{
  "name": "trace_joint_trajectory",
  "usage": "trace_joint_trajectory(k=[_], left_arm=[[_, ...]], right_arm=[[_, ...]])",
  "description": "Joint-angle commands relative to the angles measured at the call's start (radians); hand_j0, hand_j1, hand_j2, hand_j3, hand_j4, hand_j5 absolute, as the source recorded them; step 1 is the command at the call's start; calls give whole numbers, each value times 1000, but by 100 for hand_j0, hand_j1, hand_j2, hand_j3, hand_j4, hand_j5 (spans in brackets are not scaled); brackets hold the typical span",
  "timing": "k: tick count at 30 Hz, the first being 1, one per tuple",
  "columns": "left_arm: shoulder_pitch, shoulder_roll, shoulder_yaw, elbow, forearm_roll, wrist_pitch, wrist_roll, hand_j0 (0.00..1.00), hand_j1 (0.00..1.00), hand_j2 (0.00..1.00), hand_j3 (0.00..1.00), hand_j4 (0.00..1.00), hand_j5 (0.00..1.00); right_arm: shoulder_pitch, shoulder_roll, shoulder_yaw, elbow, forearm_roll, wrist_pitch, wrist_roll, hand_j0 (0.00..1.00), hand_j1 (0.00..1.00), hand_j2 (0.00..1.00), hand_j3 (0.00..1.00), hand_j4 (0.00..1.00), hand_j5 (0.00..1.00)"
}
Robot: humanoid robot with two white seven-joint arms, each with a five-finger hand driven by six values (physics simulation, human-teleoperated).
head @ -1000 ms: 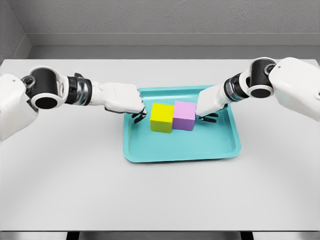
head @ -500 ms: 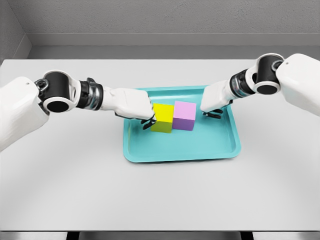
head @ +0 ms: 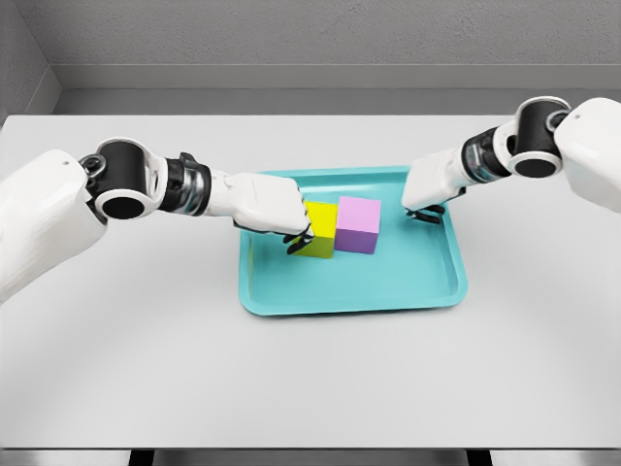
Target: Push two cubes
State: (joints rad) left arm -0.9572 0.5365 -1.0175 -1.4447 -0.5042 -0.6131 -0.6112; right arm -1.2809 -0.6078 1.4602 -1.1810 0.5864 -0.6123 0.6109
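A yellow cube [head: 321,231] and a pink cube [head: 358,223] stand side by side, touching, inside a teal tray [head: 359,286]. My left hand [head: 291,231] has its fingers curled and is over the yellow cube's left part, covering part of it. My right hand [head: 427,209], fingers also curled, hovers over the tray's far right corner, clear of the pink cube by a small gap.
The tray lies in the middle of a grey-white table [head: 146,349]. A grey wall [head: 310,39] runs along the table's far edge. Both white forearms reach in over the table from either side.
My left hand has slid right over the yellow cube and now overlaps its left side. My right hand has drawn back right and up, away from the pink cube.
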Motion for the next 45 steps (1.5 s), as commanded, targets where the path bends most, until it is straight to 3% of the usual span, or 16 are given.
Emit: trace_joint_trajectory(k=[1,9,12,19,21,23,28,45], left_arm=[[0,5,1,4,22,2,0,31,31,31,31,31,31],[9,13,-1,-14,36,2,0,32,32,32,32,32,32],[9,14,-21,-14,87,2,0,32,32,32,32,32,32],[57,65,-9,-112,138,2,0,32,32,32,32,32,32],[63,62,-18,-114,121,2,0,32,32,32,32,32,32],[60,51,-19,-114,39,2,0,31,31,31,31,31,31],[57,16,-21,-120,-27,2,0,30,30,30,30,30,30],[48,-44,-64,-65,-71,2,0,30,30,30,30,30,30]], right_arm=[[0,-4,0,-2,-2,1,0,21,21,21,21,21,21],[-2,-4,0,-9,-2,1,0,21,21,21,21,21,21],[-2,-6,0,-11,-2,1,0,22,22,22,22,22,22],[-8,-21,2,-46,-4,1,0,22,22,22,22,22,22],[-8,-23,2,-54,-4,1,0,22,22,22,22,22,22],[-8,-23,2,-55,-4,1,0,22,22,22,22,22,22],[-8,-23,2,-58,-5,1,0,22,22,22,22,22,22],[-8,-29,2,-58,-7,1,0,22,22,22,22,22,22]])
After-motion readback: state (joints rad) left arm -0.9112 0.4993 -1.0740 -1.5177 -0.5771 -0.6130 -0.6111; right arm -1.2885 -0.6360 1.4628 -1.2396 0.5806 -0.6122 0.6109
